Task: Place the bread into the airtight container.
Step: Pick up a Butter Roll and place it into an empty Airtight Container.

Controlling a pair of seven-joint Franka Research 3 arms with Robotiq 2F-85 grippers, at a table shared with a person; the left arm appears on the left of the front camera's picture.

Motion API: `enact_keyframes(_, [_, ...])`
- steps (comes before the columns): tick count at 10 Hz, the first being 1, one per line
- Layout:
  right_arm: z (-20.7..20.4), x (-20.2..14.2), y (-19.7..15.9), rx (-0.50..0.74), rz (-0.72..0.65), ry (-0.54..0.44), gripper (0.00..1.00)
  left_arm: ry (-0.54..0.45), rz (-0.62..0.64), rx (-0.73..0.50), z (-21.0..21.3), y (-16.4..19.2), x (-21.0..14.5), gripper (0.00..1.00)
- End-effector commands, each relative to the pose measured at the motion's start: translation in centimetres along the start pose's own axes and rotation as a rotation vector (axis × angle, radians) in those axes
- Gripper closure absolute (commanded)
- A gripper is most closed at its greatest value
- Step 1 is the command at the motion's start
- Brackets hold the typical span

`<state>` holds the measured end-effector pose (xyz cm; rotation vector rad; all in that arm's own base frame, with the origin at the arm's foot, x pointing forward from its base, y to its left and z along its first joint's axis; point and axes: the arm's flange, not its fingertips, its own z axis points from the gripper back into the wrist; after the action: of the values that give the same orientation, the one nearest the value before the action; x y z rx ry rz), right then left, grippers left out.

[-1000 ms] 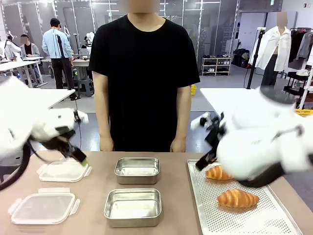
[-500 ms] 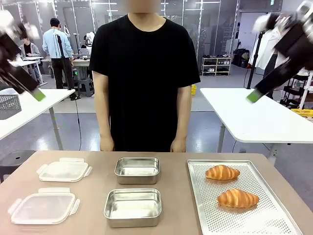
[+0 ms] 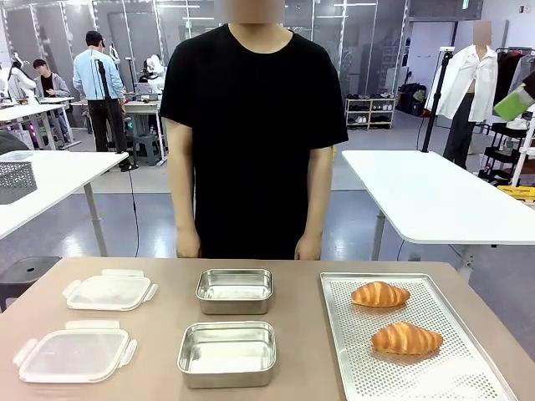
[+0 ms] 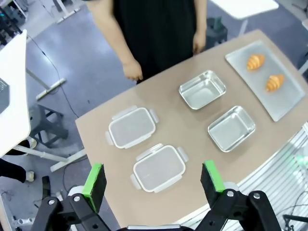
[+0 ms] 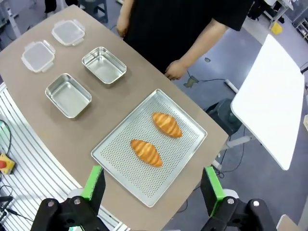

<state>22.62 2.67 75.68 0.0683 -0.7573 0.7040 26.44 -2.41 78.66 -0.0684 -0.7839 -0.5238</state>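
Observation:
Two golden croissants, the bread (image 3: pixel 380 294) (image 3: pixel 406 338), lie on a perforated metal tray (image 3: pixel 468 368) at the table's right. Two steel containers (image 3: pixel 235 290) (image 3: pixel 227 353) sit lidless in the middle, one behind the other. My right gripper (image 5: pixel 152 183) hangs high above the table, open and holding nothing, with the bread (image 5: pixel 167 124) (image 5: pixel 146 152) far below it. One of its green pads (image 3: pixel 517 104) shows at the front view's upper right edge. My left gripper (image 4: pixel 153 184) is equally high, open and holding nothing, off to the left.
Two clear plastic lids (image 3: pixel 109 292) (image 3: pixel 74 354) lie at the table's left. A person in a black shirt stands at the far edge, hands (image 3: pixel 188 244) (image 3: pixel 308 246) hanging just behind it. White tables stand beyond on both sides.
Both arms have risen from table height, up and outward, leaving the front view almost wholly. The bread, containers and lids have not moved.

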Motion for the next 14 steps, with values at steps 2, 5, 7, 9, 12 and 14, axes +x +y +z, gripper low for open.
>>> enact_keyframes(2, [0.2, -1.4, 0.0, -0.038, -0.027, 0.078, 0.0, -0.072, 0.017, 0.017, 1.9, 0.0, -2.5, 0.0])
enact_keyframes(5, [-0.8, -1.9, -0.4, -0.051, -0.034, 0.168, 0.0, -0.064, 0.018, 0.015, 3.1, 0.3, -2.2, 0.0])
enact_keyframes(7, [-2.9, -2.4, -0.6, -0.016, 0.051, 0.212, 0.0, -0.064, 0.018, 0.015, 3.1, 0.3, -2.2, 0.0])
enact_keyframes(9, [-6.1, -3.7, -0.7, 0.026, 0.257, 0.328, 0.0, -0.064, 0.018, 0.015, 3.1, 0.3, -2.2, 0.0])
enact_keyframes(12, [-14.7, -5.9, -1.3, 0.168, 0.599, 0.424, 0.0, -0.064, 0.018, 0.015, 3.1, 0.3, -2.2, 0.0])
enact_keyframes(14, [-21.2, -6.7, -0.4, 0.231, 0.688, 0.514, 0.0, -0.064, 0.018, 0.015, 3.1, 0.3, -2.2, 0.0])
